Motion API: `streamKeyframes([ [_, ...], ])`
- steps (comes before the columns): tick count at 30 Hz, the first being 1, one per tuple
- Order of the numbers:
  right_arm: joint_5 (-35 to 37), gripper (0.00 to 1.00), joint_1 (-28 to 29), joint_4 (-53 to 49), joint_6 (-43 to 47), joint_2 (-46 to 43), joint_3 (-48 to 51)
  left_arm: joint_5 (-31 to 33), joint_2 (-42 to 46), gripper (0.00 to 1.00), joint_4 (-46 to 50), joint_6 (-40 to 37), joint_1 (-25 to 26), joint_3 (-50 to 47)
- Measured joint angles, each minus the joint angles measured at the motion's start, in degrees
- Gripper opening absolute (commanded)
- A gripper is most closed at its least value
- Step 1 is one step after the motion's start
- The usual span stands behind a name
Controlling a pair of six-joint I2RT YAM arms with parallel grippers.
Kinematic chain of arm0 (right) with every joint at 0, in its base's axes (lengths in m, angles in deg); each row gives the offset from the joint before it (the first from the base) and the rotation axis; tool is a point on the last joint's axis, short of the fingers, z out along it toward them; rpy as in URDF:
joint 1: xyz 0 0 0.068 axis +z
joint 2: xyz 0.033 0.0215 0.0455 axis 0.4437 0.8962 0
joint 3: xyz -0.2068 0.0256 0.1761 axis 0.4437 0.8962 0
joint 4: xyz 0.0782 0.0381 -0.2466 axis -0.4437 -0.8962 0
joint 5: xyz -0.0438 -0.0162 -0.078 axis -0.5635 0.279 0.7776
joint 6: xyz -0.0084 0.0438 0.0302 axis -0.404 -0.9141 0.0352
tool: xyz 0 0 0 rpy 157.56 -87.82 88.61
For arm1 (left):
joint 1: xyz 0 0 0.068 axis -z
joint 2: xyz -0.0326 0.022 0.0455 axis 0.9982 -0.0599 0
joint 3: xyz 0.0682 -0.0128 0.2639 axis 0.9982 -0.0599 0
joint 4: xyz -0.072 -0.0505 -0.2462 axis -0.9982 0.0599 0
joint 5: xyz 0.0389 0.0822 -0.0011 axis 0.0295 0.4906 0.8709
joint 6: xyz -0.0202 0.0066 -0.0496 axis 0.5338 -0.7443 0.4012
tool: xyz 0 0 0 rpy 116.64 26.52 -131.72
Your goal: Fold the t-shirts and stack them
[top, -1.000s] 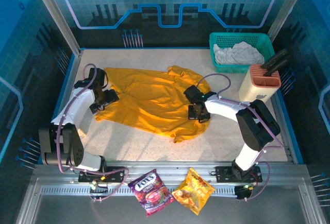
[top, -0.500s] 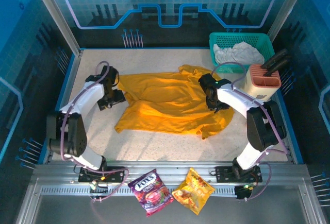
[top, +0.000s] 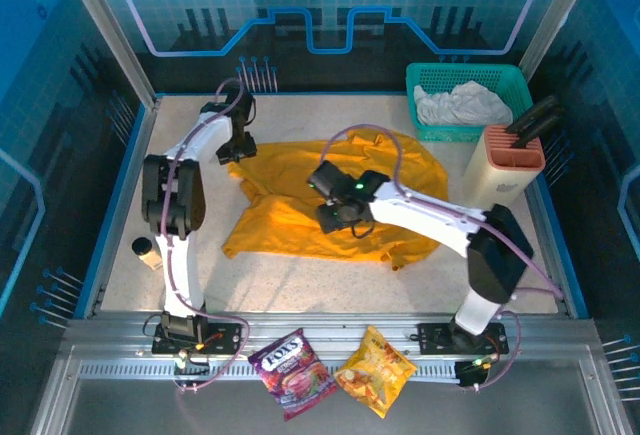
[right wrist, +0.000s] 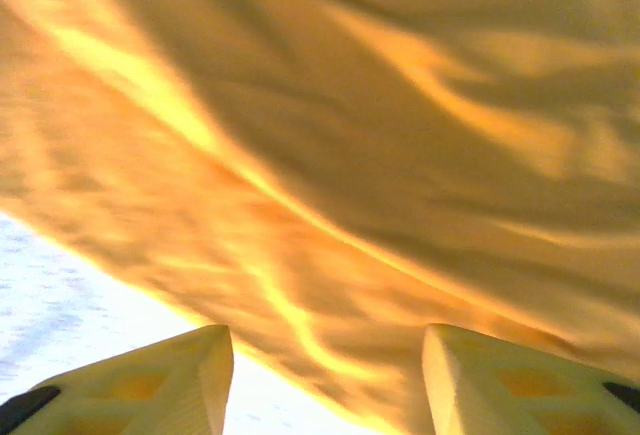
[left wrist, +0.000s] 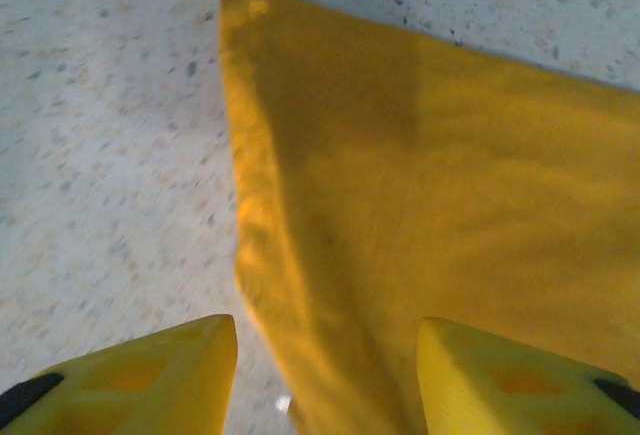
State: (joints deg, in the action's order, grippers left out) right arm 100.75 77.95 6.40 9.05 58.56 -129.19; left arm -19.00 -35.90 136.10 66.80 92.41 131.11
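The golden-orange t-shirt [top: 300, 210] lies crumpled in the middle of the table, one sleeve bunched at the back right. My left gripper [top: 234, 148] is at the shirt's back left corner. In the left wrist view its fingers [left wrist: 160, 375] stand apart, and the shirt's folded edge [left wrist: 330, 255] runs between them. My right gripper [top: 335, 220] reaches across over the shirt's middle. Its jaws stand open just above the wrinkled cloth [right wrist: 330, 155], holding nothing. The whitish-grey t-shirt [top: 460, 105] lies heaped in the green basket [top: 510, 80].
A beige knife block [top: 503, 162] stands at the right, in front of the basket. A small bottle [top: 147, 252] stands near the left wall. Two snack packets [top: 293, 370] [top: 375, 367] lie on the front rail.
My right gripper opened, let go of the shirt and swung left over its middle. My left gripper moved back along the shirt's left edge, its jaws narrowing. The shirt shifted right.
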Motion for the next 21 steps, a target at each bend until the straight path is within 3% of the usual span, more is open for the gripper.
streamKeyframes([
  [8, -2.47, 0.53, 7.15, 2.40, 12.68, 18.93, -14.67, -4.33, -6.49, 0.39, 1.33, -1.95, -0.07, 1.92],
  [14, -2.80, 0.59, 11.41, 1.77, 23.91, 22.25, -15.89, -5.70, -6.60, 0.26, 1.11, -3.19, -0.07, 1.11],
  [21, -3.91, 0.59, 11.80, 0.46, 29.07, 24.11, -19.39, -6.08, -6.58, 0.18, 1.01, -3.50, -0.07, 1.07],
])
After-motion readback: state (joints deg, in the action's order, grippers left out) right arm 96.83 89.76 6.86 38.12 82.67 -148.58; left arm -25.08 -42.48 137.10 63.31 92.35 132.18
